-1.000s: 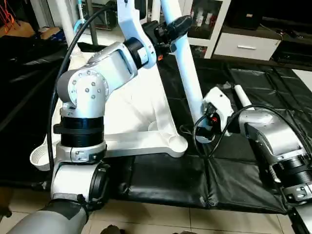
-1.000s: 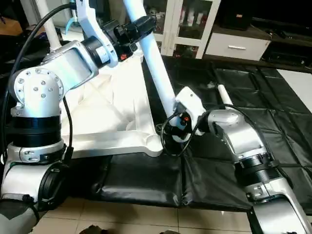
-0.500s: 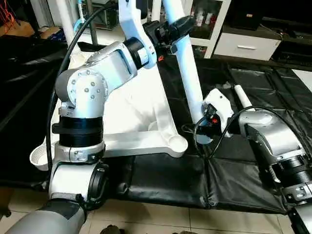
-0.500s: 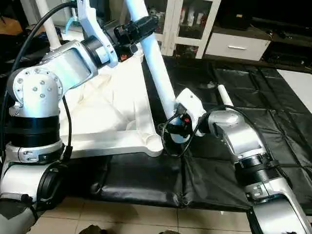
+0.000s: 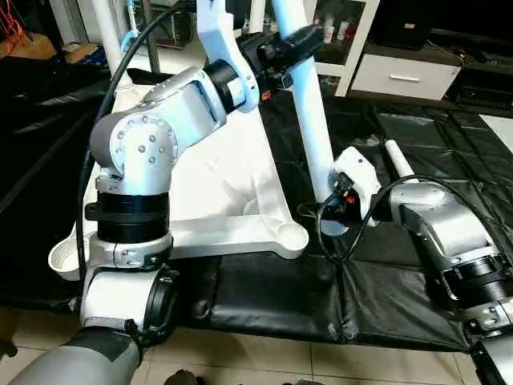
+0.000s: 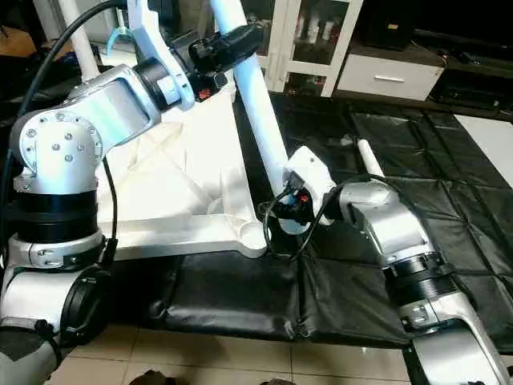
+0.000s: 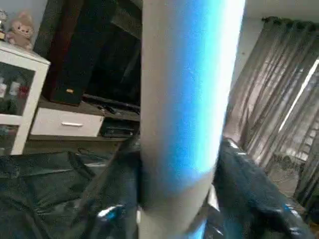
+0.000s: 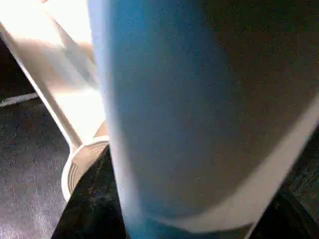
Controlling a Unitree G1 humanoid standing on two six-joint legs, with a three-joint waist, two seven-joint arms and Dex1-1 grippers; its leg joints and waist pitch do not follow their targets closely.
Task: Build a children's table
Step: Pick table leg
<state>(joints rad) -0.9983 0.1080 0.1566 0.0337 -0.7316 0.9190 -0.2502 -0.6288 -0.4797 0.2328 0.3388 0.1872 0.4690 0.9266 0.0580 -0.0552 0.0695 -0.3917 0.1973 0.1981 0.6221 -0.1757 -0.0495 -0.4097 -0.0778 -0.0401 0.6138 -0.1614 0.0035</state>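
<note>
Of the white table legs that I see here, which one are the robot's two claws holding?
The slanted leg beside the tabletop's near corner: left claw high on it, right claw near its lower end. Another leg lies on the black cover, untouched.

I log the black-covered counter (image 5: 417, 136) carrying the white tabletop (image 5: 232, 200) underside up, ribs showing, at its left, and one loose white leg (image 5: 398, 159) lying flat further right, well apart from it.
</note>
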